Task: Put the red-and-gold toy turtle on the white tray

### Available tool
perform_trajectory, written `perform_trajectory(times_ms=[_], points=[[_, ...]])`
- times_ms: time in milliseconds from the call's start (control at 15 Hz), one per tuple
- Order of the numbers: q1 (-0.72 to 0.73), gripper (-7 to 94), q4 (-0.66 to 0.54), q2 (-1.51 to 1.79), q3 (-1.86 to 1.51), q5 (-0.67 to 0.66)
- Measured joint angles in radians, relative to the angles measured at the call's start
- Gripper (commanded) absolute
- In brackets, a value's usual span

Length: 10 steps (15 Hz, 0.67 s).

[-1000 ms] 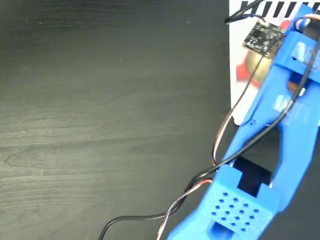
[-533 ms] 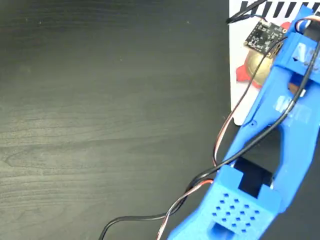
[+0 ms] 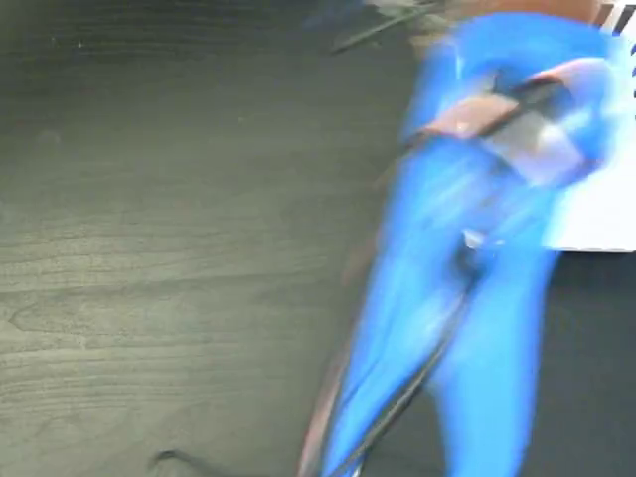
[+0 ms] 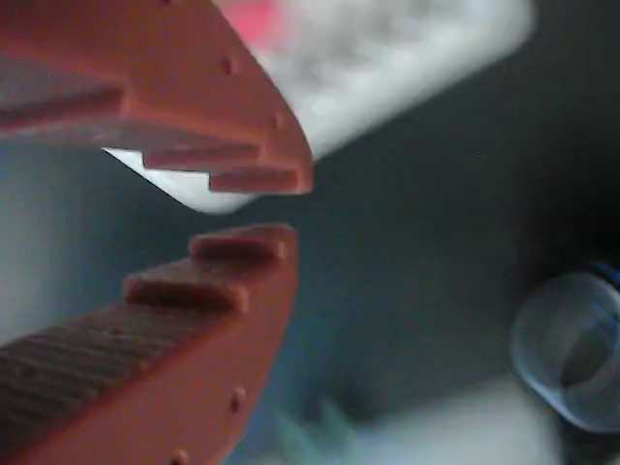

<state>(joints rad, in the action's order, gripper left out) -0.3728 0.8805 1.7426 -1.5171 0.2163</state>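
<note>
Dark wood-grain tabletop (image 3: pixel 179 248) occupies most of the fixed view, under a motion-blurred blue arm (image 3: pixel 467 298). White tray (image 3: pixel 606 214) sits at right. Orange fingers (image 4: pixel 252 247) are slightly parted, gripping nothing.

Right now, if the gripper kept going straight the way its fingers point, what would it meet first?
Probably the dark tabletop: beyond the empty gripper, a clear round object shows off to the right, with the white tray off to one side. Blur leaves depth unclear.
</note>
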Motion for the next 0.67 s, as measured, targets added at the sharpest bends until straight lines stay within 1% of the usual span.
perform_trajectory(times_ms=[133, 200, 267, 333, 400, 467, 600, 667], points=[[0.150, 0, -0.258, 0.299, -0.327, -0.028], [0.216, 0, -0.327, 0.436, -0.485, -0.057], [0.287, 0, -0.360, 0.566, -0.638, -0.091], [0.347, 0, -0.370, 0.689, -0.778, -0.124], [0.379, 0, -0.365, 0.816, -0.917, -0.153], [0.394, 0, -0.304, 0.942, -1.039, -0.181], [0.423, 0, -0.132, 1.149, -1.213, -0.212], [0.413, 0, -0.026, 1.246, -1.276, -0.213]])
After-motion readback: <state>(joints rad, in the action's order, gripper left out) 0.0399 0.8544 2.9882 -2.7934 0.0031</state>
